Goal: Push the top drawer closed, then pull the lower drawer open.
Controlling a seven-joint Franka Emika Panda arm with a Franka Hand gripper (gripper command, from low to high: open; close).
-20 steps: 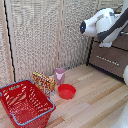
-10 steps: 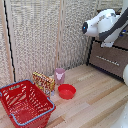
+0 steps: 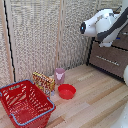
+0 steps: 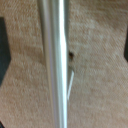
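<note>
Your arm [image 3: 102, 26] has barely drifted since a second ago, nudging slightly toward the exterior view's left (away from the top drawer [image 3: 121, 42]).

Below the gripper, the lower drawer [image 3: 107, 60] shows matt brown weave with a slim metal handle; the basket [image 3: 25, 102] and bowl [image 3: 66, 91] look like glossy red plastic.

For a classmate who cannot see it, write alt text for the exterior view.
A white robot arm reaches toward dark-brown drawers at the exterior view's right. On the wooden floor sit a red basket, a red bowl and a pink cup.
</note>
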